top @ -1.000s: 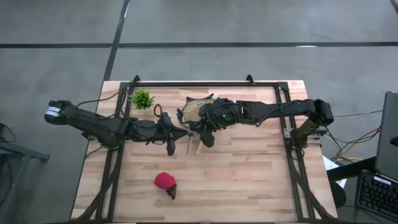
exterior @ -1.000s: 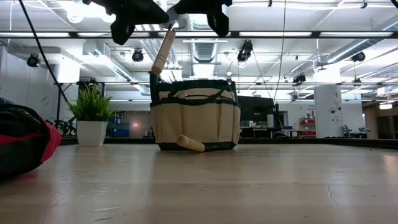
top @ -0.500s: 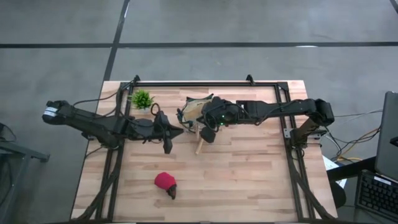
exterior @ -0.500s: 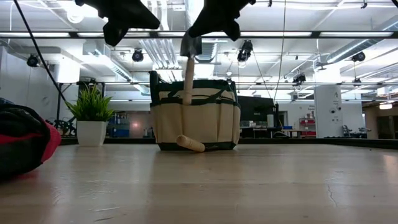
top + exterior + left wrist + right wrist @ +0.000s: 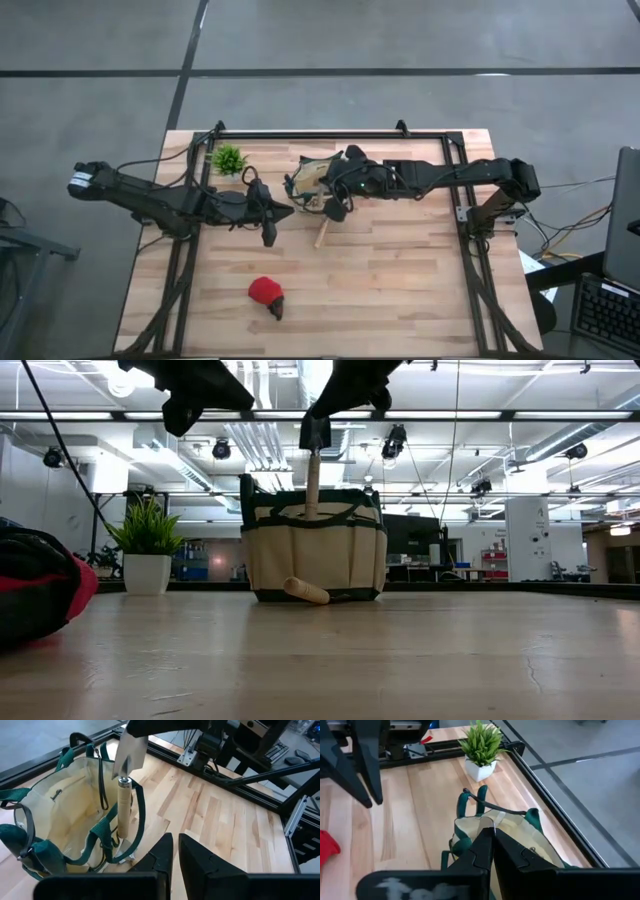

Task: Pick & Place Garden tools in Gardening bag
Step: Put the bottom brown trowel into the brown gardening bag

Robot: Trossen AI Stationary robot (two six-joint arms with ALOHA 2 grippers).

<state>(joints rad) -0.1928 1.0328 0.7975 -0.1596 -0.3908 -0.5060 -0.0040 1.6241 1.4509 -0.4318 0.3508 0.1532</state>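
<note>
The tan gardening bag [image 5: 312,178] [image 5: 315,555] stands upright on its base at the table's far middle. My right gripper [image 5: 335,208] [image 5: 315,432] is shut on a silver trowel [image 5: 125,780] just above the bag's near rim. My left gripper [image 5: 285,212] [image 5: 175,842] hovers just left of the bag, its fingers drawn together with nothing between them. A second trowel's wooden handle [image 5: 305,590] [image 5: 322,237] lies on the table against the bag's near side. The red dark-tipped item [image 5: 264,290] lies near the front edge. My right gripper pinches the trowel's silver blade [image 5: 131,750] between its two fingers, coming from above and the table's right. The wooden handle [image 5: 122,805] [image 5: 312,485] hangs almost straight down below the fingers. Its lower end reaches the bag's mouth; whether it touches the bag I cannot tell.
A small green potted plant [image 5: 229,159] [image 5: 482,745] stands at the far left, close to the bag. A black frame rail [image 5: 330,136] runs along the table's far edge behind the bag. Bare wood [image 5: 400,290] lies on the table's near right.
My right gripper has turned at the wrist and edged toward the bag. The trowel has swung from a slant, with its handle pointing down and to the left, to hanging nearly upright. Its handle end now sits lower, at the bag's mouth.
</note>
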